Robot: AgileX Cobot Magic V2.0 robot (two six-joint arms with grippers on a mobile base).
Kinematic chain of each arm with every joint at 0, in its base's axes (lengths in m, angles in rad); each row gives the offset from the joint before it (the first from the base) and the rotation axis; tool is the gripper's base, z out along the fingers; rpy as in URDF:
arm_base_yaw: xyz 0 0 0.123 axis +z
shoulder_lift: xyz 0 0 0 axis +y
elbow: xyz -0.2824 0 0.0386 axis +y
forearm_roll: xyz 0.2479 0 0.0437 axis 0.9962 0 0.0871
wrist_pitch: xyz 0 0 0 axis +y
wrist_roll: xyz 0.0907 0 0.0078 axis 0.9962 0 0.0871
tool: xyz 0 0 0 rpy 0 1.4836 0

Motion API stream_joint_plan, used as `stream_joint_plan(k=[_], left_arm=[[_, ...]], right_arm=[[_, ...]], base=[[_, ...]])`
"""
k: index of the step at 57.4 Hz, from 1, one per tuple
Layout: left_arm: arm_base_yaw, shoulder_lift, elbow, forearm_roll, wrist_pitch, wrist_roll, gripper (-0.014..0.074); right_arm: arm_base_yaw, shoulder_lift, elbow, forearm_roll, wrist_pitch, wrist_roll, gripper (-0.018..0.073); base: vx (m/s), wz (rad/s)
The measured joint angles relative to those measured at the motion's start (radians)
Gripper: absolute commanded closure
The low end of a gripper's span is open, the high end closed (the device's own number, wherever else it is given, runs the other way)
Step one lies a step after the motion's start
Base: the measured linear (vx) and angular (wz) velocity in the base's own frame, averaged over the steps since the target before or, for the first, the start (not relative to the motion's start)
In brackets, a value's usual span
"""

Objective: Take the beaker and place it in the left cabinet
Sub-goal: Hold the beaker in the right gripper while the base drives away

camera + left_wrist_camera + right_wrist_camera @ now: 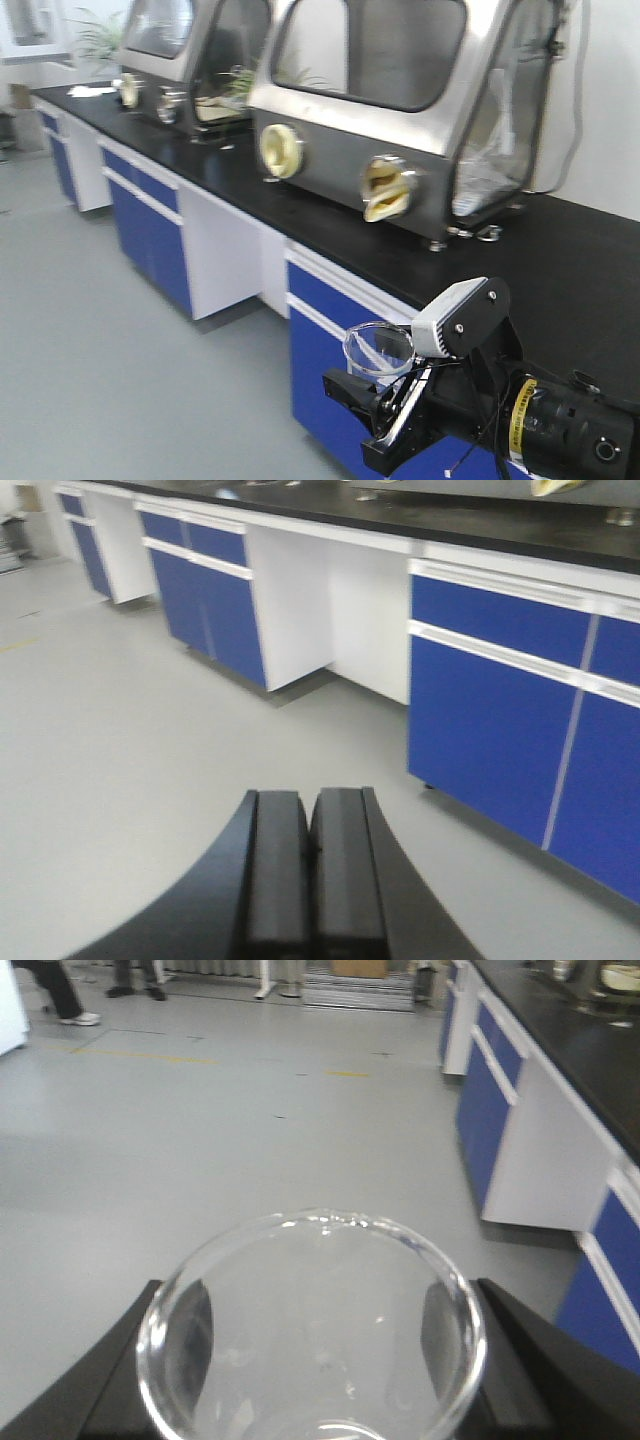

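With the right hand [312,1365] pinching the beaker [310,1290] upright by its walls above the floor [200,1110], beside the worktop [560,260], and the left hand [310,870] pressed together and empty, we carry it level and slowly, with the blue cabinets in view.

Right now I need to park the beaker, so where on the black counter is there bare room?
Bare counter for the beaker runs right of the near steel box, toward the wall, plus a strip along the counter's front edge. The gap between it and the far box is tight.
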Motion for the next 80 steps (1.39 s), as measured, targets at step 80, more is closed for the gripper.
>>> stream_joint_plan(k=[80], left_arm=[[0.0,0.0,0.0,0.0,0.0,0.0,0.0593]], right_arm=[[0.0,0.0,0.0,-0.004,-0.001,0.0,0.0333]], base=[[0.2,0.43]])
